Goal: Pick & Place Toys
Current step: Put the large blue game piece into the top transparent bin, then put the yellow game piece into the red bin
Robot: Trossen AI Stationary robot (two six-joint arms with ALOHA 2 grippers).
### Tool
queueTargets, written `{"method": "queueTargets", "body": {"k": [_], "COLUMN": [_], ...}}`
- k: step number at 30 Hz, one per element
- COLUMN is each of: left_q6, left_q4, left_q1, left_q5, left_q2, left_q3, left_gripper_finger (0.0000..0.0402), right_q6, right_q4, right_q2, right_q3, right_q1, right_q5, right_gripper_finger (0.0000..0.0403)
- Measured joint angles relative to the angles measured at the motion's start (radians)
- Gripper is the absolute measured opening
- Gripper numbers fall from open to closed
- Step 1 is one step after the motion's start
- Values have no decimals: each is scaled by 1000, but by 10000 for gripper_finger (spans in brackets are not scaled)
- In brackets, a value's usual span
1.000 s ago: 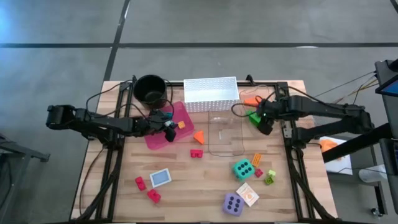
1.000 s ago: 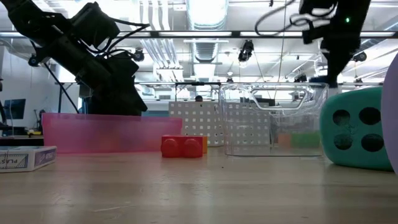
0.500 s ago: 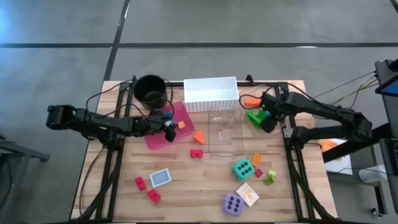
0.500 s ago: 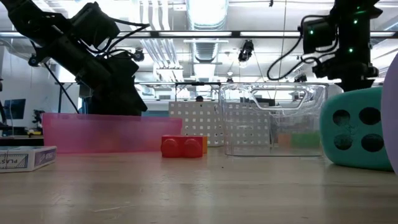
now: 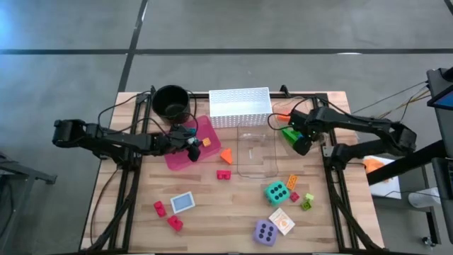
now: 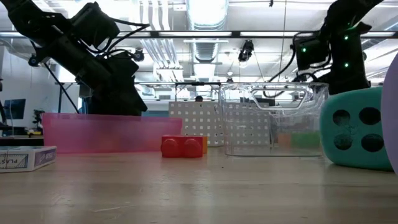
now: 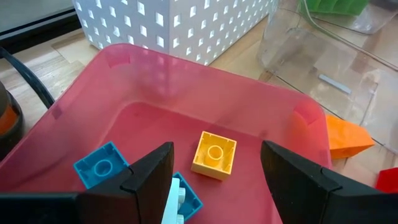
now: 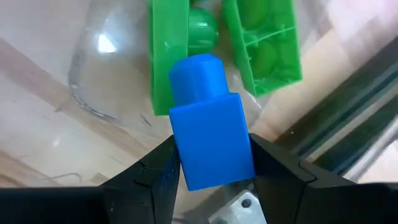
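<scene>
My right gripper (image 5: 300,140) is shut on a blue brick (image 8: 208,121), just right of a clear container (image 5: 256,152) and above green bricks (image 8: 205,43) that lie in a second clear container. My left gripper (image 5: 190,144) is open and empty over the pink tray (image 5: 185,157). The tray holds a yellow brick (image 7: 214,154) and blue bricks (image 7: 99,165). Loose toys lie on the table: a teal die (image 5: 276,191), a purple die (image 5: 265,231), cards (image 5: 182,202), red bricks (image 5: 224,174) and an orange brick (image 5: 226,154). My right gripper pinches the blue brick by two opposite side faces (image 8: 186,168) between its two fingers (image 8: 152,180). The brick's stud end (image 8: 196,74) points away from the wrist. The brick is clear of the table, over the green bricks.
A black round pot (image 5: 172,101) and a white perforated basket (image 5: 240,106) stand at the far edge. Small orange, red and green bricks (image 5: 292,183) lie near the teal die. Cables run along the table's right side.
My right gripper has come down beside the clear container's right side, shifting slightly away from it, and now hangs lower over the green bricks.
</scene>
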Motion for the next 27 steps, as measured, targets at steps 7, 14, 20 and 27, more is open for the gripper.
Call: {"method": "queueTargets", "body": {"k": [7, 14, 20, 27], "left_q6": [0, 0, 0, 0], "left_q4": [0, 0, 0, 0], "left_q1": [0, 0, 0, 0], "left_q5": [4, 4, 4, 4], "left_q2": [0, 0, 0, 0], "left_q3": [0, 0, 0, 0], "left_gripper_finger": [246, 246, 246, 246], "right_q6": [-31, -33, -42, -43], "right_q4": [-6, -2, -5, -45], "right_q2": [57, 31, 6, -32], "right_q3": [11, 20, 38, 141], "right_q1": [-2, -1, -1, -1], "right_q5": [0, 19, 17, 14], "right_gripper_finger": [215, 267, 293, 298]}}
